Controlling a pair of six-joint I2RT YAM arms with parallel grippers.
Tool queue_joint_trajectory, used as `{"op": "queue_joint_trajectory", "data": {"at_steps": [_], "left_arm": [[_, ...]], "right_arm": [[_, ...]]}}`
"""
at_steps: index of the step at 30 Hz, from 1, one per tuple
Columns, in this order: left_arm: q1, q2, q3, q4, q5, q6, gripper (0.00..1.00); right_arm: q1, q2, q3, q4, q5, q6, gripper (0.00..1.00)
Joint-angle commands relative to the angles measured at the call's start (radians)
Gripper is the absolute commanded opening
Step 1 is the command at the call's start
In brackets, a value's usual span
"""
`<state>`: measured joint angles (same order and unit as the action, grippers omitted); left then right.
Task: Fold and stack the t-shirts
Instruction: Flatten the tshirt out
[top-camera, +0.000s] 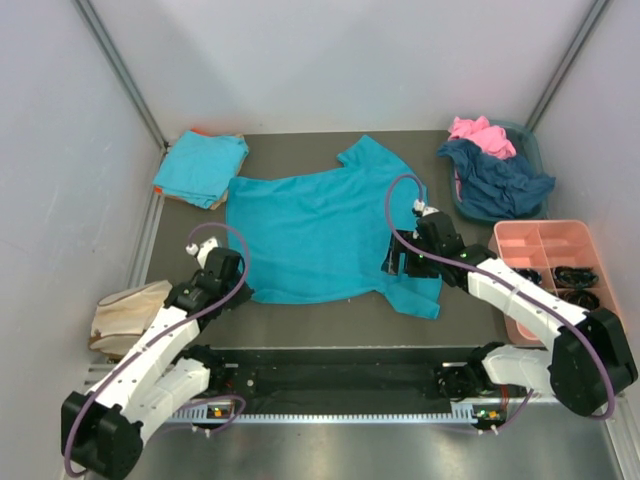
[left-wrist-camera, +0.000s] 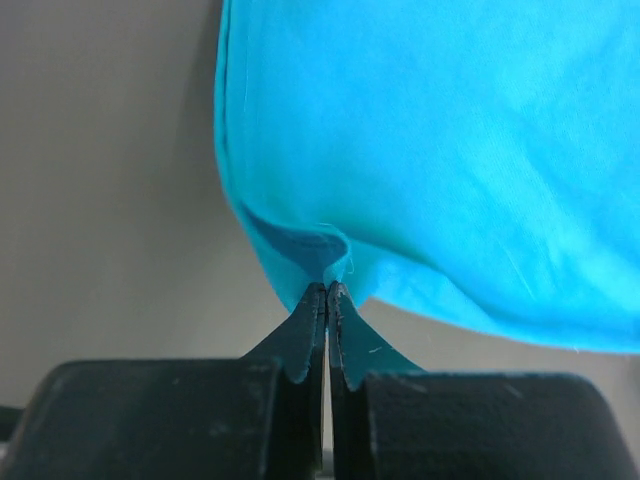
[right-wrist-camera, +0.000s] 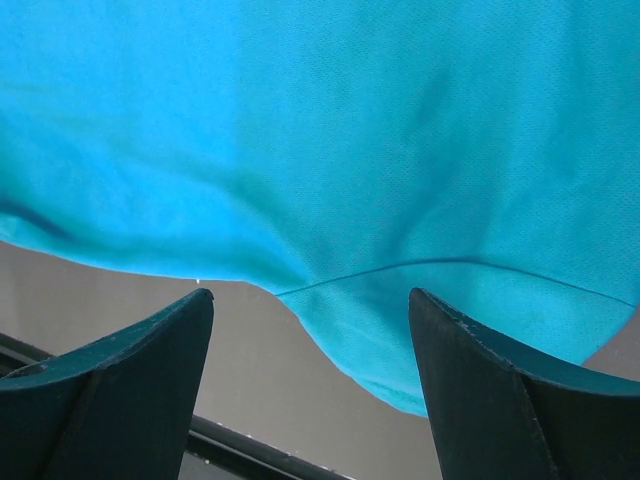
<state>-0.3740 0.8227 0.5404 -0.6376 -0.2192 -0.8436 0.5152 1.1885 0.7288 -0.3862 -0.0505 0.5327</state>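
Left fingers (left-wrist-camera: 308, 335) pinch teal t-shirt (top-camera: 310, 235) corner; right fingers (right-wrist-camera: 130, 370) spread above it, pink tray (top-camera: 545, 226) nearby.

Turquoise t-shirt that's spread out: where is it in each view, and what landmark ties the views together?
Top external: turquoise t-shirt spread flat at table centre.
Left wrist: fills upper right; its corner is pinched in the shut left gripper.
Right wrist: fills the upper frame; its edge dips between the open right gripper fingers.
Shared landmark: grey table under the shirt's near hem.
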Motion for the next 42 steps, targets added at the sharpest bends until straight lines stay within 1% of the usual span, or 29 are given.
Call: {"op": "queue_joint_trajectory", "data": {"at_steps": [1, 5, 6, 7, 9, 10, 13, 17, 22, 23, 24, 26, 27, 28, 29, 30, 31, 34, 36, 40, 41, 42], "left_arm": [[-0.019, -0.040, 0.018, -0.102, 0.057, -0.121, 0.00], [-0.032, -0.054, 0.056, -0.201, 0.032, -0.173, 0.00], [-0.040, -0.051, 0.069, -0.267, 0.015, -0.199, 0.00], [-0.045, -0.047, 0.081, -0.296, -0.032, -0.213, 0.00], [-0.048, -0.039, 0.121, -0.364, -0.078, -0.254, 0.00], [-0.048, -0.040, 0.136, -0.445, -0.136, -0.270, 0.00], [-0.048, -0.060, 0.181, -0.572, -0.219, -0.322, 0.00], [-0.048, -0.088, 0.193, -0.591, -0.233, -0.338, 0.01], [-0.048, -0.050, 0.207, -0.614, -0.210, -0.324, 0.09], [-0.048, -0.045, 0.205, -0.617, -0.204, -0.322, 0.11], [-0.048, -0.045, 0.205, -0.620, -0.192, -0.321, 0.22], [-0.048, -0.051, 0.202, -0.620, -0.180, -0.321, 0.35], [-0.048, -0.056, 0.204, -0.640, -0.177, -0.331, 0.46], [-0.048, -0.066, 0.207, -0.652, -0.178, -0.341, 0.59], [-0.048, -0.076, 0.214, -0.666, -0.180, -0.347, 0.63], [-0.048, -0.085, 0.220, -0.686, -0.183, -0.360, 0.64], [-0.048, -0.105, 0.236, -0.704, -0.189, -0.371, 0.68], [-0.048, -0.144, 0.276, -0.732, -0.213, -0.397, 0.70], [-0.048, -0.160, 0.297, -0.717, -0.239, -0.397, 0.70], [-0.048, -0.159, 0.322, -0.552, -0.327, -0.290, 0.73], [-0.048, -0.152, 0.319, -0.434, -0.339, -0.238, 0.81], [-0.048, -0.134, 0.314, -0.369, -0.338, -0.200, 0.82]], "right_arm": [[0.011, 0.005, 0.026, 0.047, -0.026, -0.013, 0.79], [0.011, 0.006, 0.030, 0.056, -0.037, -0.014, 0.79], [0.009, 0.006, 0.032, 0.058, -0.040, -0.013, 0.79], [0.011, 0.006, 0.035, 0.058, -0.041, -0.014, 0.79], [0.009, 0.005, 0.038, 0.061, -0.043, -0.014, 0.79], [0.011, 0.005, 0.041, 0.064, -0.045, -0.014, 0.79], [0.011, 0.011, 0.046, 0.081, -0.049, -0.011, 0.79], [0.011, 0.043, 0.057, 0.110, -0.089, -0.008, 0.79], [0.011, 0.075, 0.073, 0.116, -0.098, -0.019, 0.79], [0.011, 0.076, 0.077, 0.116, -0.098, -0.019, 0.79], [0.011, 0.080, 0.080, 0.119, -0.098, -0.020, 0.79], [0.011, 0.085, 0.083, 0.122, -0.100, -0.019, 0.79], [0.011, 0.085, 0.080, 0.125, -0.101, -0.019, 0.79], [0.011, 0.088, 0.080, 0.129, -0.101, -0.017, 0.79], [0.011, 0.094, 0.080, 0.130, -0.103, -0.016, 0.79], [0.011, 0.097, 0.081, 0.135, -0.104, -0.016, 0.79], [0.011, 0.100, 0.081, 0.138, -0.106, -0.014, 0.79], [0.011, 0.112, 0.083, 0.144, -0.106, -0.016, 0.79], [0.011, 0.121, 0.087, 0.148, -0.100, -0.017, 0.79], [0.011, 0.151, 0.118, 0.159, -0.040, -0.025, 0.80], [0.009, 0.161, 0.132, 0.155, -0.026, -0.031, 0.80], [0.009, 0.171, 0.165, 0.150, -0.011, -0.037, 0.80]]}}
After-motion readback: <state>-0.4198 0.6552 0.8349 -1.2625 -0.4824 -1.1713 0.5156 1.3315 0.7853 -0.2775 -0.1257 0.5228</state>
